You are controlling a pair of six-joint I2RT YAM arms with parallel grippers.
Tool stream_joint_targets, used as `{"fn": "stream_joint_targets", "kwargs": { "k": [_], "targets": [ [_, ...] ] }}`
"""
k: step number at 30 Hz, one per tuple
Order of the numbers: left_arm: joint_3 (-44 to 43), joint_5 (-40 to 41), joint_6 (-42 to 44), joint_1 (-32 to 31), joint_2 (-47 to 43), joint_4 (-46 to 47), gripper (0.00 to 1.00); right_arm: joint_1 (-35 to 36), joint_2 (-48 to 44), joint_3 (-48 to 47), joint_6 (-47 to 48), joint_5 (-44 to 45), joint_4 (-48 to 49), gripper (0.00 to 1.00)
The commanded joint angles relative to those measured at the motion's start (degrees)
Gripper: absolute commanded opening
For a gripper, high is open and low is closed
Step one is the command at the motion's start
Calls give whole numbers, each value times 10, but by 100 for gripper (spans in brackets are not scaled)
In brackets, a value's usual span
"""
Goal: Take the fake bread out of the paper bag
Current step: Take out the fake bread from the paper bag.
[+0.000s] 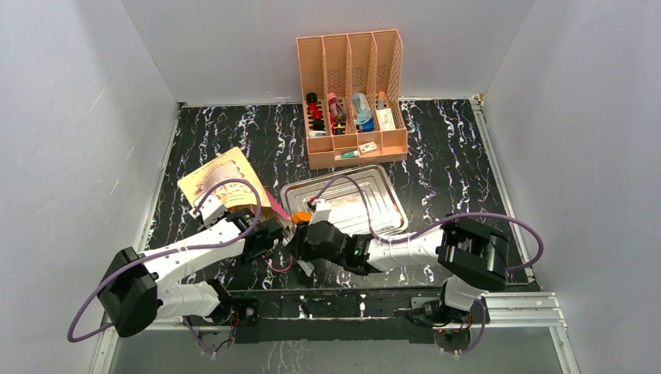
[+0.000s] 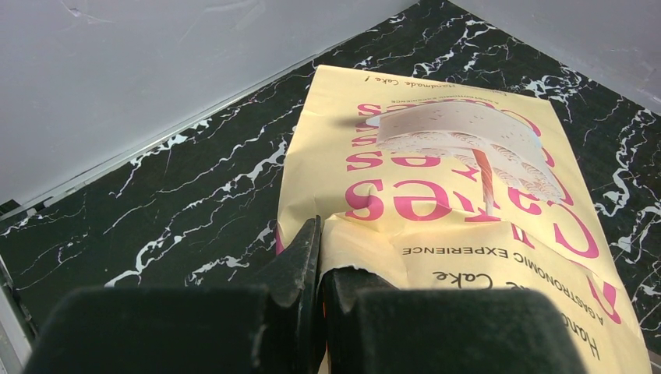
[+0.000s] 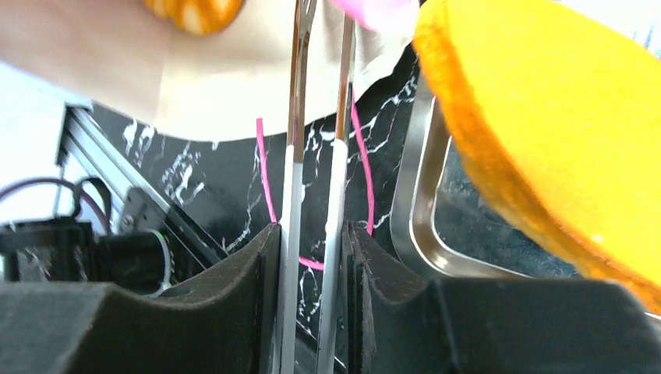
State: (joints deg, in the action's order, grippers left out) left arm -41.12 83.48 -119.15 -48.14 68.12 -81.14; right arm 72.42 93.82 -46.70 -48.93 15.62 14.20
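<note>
marble table (image 1: 218,132), left gripper (image 2: 318,261) pinching paper bag (image 2: 436,226)

There's the paper bag (image 2: 468,234), lettering upside down in the left wrist view: big pink "Cakes". Nearer the camera, small dark capitals read "A GASTRONOMIC EXPERIENCE", then a script "Cake". By the far edge, tiny script says "handmade Cake !". The nearer script line starts "Hand", cut off.

- Fake bread (image 3: 546,117): blurring; being cut off by the top and right edges.
- Tongs (image 3: 293,156): tips running off the top edge.
- Paper bag (image 2: 436,257): near edge hiding behind the left gripper (image 2: 319,257).
- Organizer (image 1: 366,153): contents showing too small to name.
</note>
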Motion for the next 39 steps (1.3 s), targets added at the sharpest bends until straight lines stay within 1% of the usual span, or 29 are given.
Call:
{"fn": "stream_joint_targets", "kwargs": {
  "k": [1,6,11,16,23,31,37,39],
  "targets": [
    [1,-8,-173,-5,-10,-4,0,-14,-27,-9,-95,-15,80,26],
    [1,-7,-173,-6,-5,1,0,-28,1,-32,-149,-39,99,29],
    [-1,-7,-173,-8,1,4,0,-45,13,7,-245,-68,199,33],
    [-2,-5,-173,-10,0,1,0,-55,20,9,-270,-69,223,38],
    [5,-4,-173,-10,-6,3,0,-61,33,-2,-291,-67,215,39],
    [4,-3,-174,-10,-5,4,0,-63,37,-20,-304,-54,185,42],
    [2,-2,-173,-11,-3,3,0,-70,56,-40,-315,-50,177,43],
    [3,-1,-173,-13,-3,4,0,-72,75,-47,-320,-48,177,43]
  ]
}}
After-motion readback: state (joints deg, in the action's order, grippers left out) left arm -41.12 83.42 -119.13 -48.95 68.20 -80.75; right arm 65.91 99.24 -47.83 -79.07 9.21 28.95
